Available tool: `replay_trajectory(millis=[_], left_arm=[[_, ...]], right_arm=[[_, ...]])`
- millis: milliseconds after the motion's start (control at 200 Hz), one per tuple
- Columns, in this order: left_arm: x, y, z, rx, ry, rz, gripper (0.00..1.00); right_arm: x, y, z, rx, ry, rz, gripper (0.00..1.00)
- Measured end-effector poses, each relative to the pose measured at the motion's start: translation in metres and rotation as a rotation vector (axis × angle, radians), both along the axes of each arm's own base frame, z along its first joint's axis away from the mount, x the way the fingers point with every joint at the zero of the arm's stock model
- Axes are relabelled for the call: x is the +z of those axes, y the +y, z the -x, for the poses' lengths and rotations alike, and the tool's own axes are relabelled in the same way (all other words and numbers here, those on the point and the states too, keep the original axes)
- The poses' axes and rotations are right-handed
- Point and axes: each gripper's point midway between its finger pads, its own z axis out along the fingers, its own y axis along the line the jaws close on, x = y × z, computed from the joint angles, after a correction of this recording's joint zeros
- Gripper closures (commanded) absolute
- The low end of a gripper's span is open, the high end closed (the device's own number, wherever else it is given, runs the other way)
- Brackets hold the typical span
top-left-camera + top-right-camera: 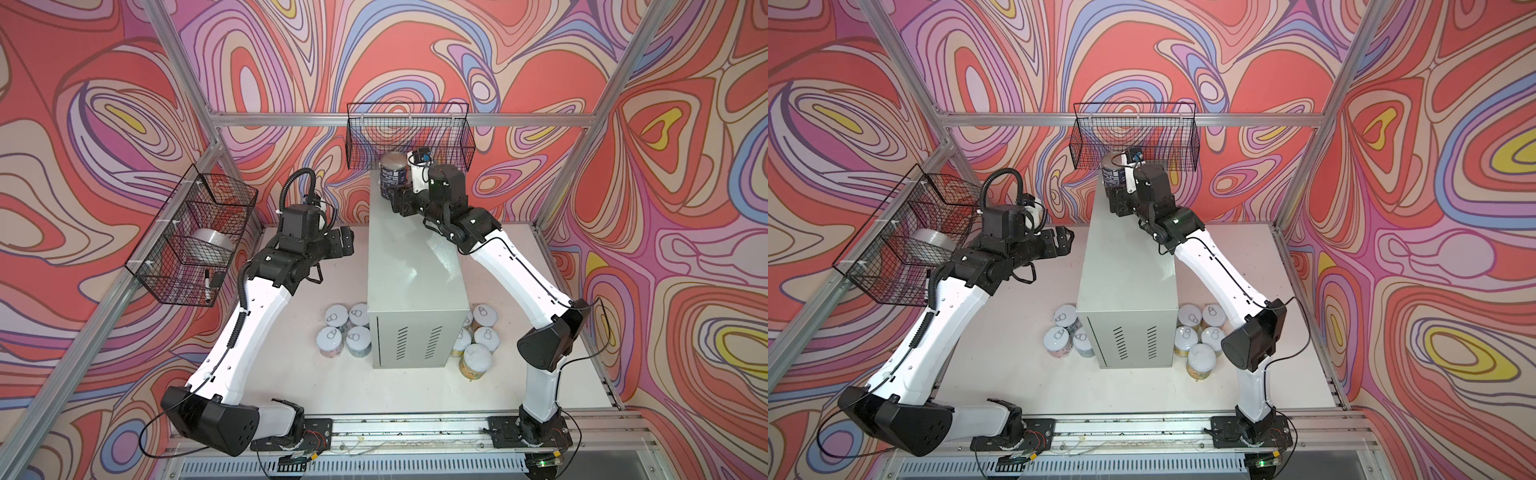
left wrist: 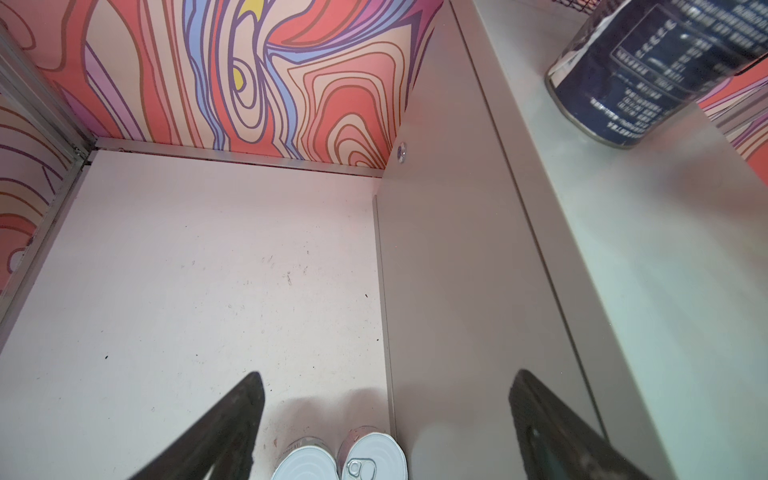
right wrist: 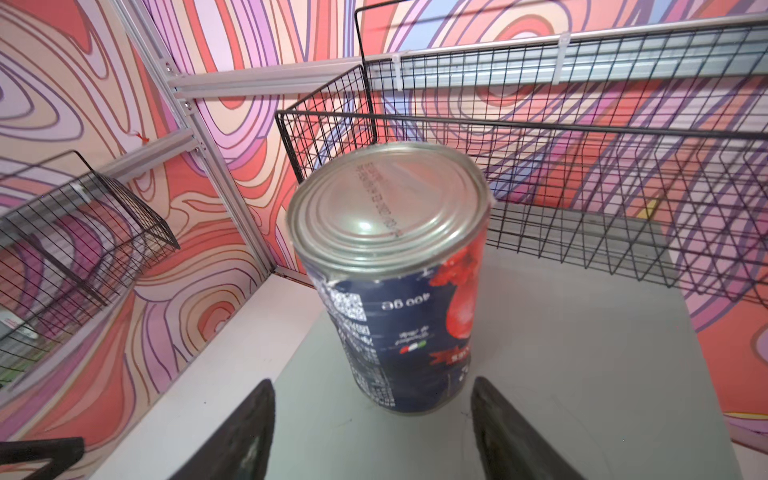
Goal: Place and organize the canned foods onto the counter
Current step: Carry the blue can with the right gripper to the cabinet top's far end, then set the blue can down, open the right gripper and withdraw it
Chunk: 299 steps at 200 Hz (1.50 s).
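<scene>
A dark navy can (image 1: 392,174) (image 1: 1113,174) (image 3: 395,291) stands upright at the far end of the light-grey counter (image 1: 411,270) (image 1: 1125,270) (image 3: 561,374), its label upside down. My right gripper (image 1: 397,203) (image 1: 1117,205) (image 3: 372,384) is just on the near side of it, open, fingers clear of the can. My left gripper (image 1: 345,243) (image 1: 1065,241) (image 2: 386,374) hovers open and empty left of the counter (image 2: 665,270). Several pale-lidded cans (image 1: 345,332) (image 2: 372,457) stand on the table left of the counter's front, and several more cans (image 1: 478,336) (image 1: 1200,336) to its right.
A black wire basket (image 1: 409,137) hangs on the back wall just behind the navy can. Another wire basket (image 1: 195,245) on the left wall holds a silver tape roll (image 1: 212,245) and a marker (image 1: 206,284). Aluminium frame posts edge the white tabletop (image 1: 332,374).
</scene>
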Motion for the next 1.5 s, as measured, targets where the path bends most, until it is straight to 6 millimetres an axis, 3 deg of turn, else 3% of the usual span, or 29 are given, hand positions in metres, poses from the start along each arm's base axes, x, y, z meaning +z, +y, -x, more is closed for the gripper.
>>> replay_trajectory(millis=[155, 331, 661, 1087, 1192, 1307, 1442, 1497], left_arm=[[0.001, 0.0, -0.001, 0.0, -0.005, 0.002, 0.08], [0.002, 0.0, -0.002, 0.001, -0.01, 0.002, 0.08], [-0.01, 0.009, -0.007, 0.024, 0.009, -0.006, 0.08], [-0.018, 0.009, -0.01, 0.019, 0.02, -0.003, 0.04], [-0.023, 0.009, -0.01, 0.018, 0.029, -0.007, 0.0], [-0.024, 0.013, -0.01, 0.037, 0.029, -0.018, 0.0], [-0.027, 0.017, -0.009, 0.06, 0.02, -0.026, 0.0], [-0.033, 0.019, -0.003, 0.063, 0.023, -0.024, 0.0]], right_arm=[[-0.017, 0.004, -0.012, -0.022, 0.025, 0.016, 0.32], [-0.02, 0.007, -0.022, -0.039, 0.021, 0.014, 0.37], [-0.02, 0.007, -0.04, -0.102, 0.007, -0.008, 0.37], [-0.005, 0.001, -0.059, -0.136, -0.03, -0.07, 0.37], [-0.01, 0.001, -0.059, -0.135, -0.019, -0.079, 0.36], [-0.029, -0.004, -0.054, -0.14, 0.032, -0.05, 0.31], [-0.016, -0.017, -0.039, -0.156, 0.04, -0.043, 0.23], [0.001, -0.029, -0.025, -0.164, 0.025, -0.046, 0.21]])
